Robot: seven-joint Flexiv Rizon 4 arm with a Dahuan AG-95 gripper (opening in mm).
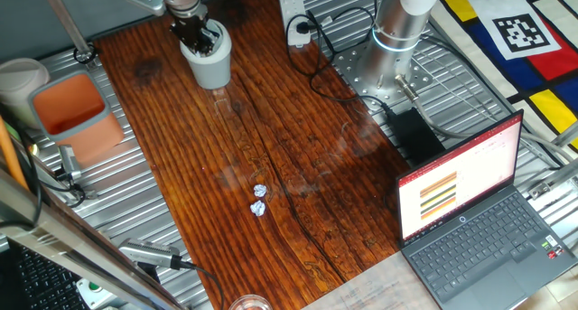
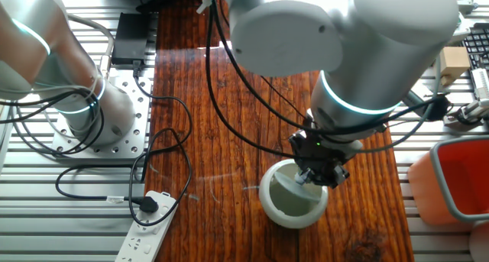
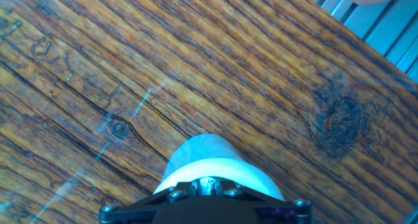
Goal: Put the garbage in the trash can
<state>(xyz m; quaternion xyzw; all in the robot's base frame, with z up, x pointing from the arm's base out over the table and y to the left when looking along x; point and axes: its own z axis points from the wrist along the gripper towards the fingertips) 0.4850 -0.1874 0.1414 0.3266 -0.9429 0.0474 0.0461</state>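
Observation:
The trash can is a small light-grey cup at the far end of the wooden table. It also shows in the other fixed view and in the hand view. My gripper reaches down into its mouth. In the hand view the fingers stand close together with a small bluish-white crumpled paper wad between them. Two more paper wads lie side by side on the wood near the middle of the table, far from the cup.
A rectangular bin with an orange inside and a pale round tub stand at the left. A power strip with cables lies by the arm's base. An open laptop sits at the front right.

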